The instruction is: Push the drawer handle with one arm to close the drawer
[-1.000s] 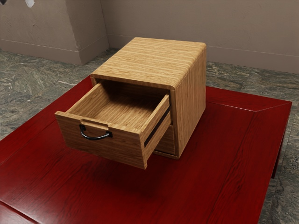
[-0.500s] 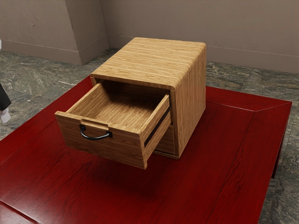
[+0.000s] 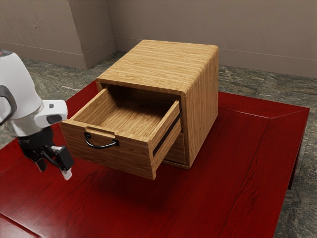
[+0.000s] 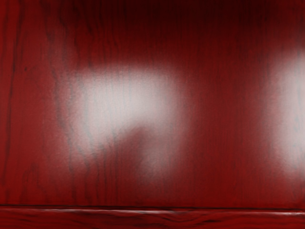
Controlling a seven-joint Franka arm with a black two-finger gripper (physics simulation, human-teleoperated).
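My gripper (image 3: 54, 169) points down over the red table at the exterior view's left, its two fingers apart with nothing between them. The wooden drawer (image 3: 108, 148) is pulled well out of the upper part of the cabinet (image 3: 200, 109). A curved dark metal handle (image 3: 102, 146) is fixed to the drawer's front. The gripper stands off to the handle's left in the exterior view, apart from both handle and drawer front.
The red table (image 3: 233, 188) carries the cabinet. In the wrist view, the glossy tabletop (image 4: 214, 143) shows pale reflections and a seam near the lower edge. Beyond the table are a stone floor (image 3: 29, 74) and a brown wall (image 3: 267, 29).
My arm has come in from the exterior view's left, bringing the gripper over the table beside the drawer front. Drawer and cabinet have not moved.
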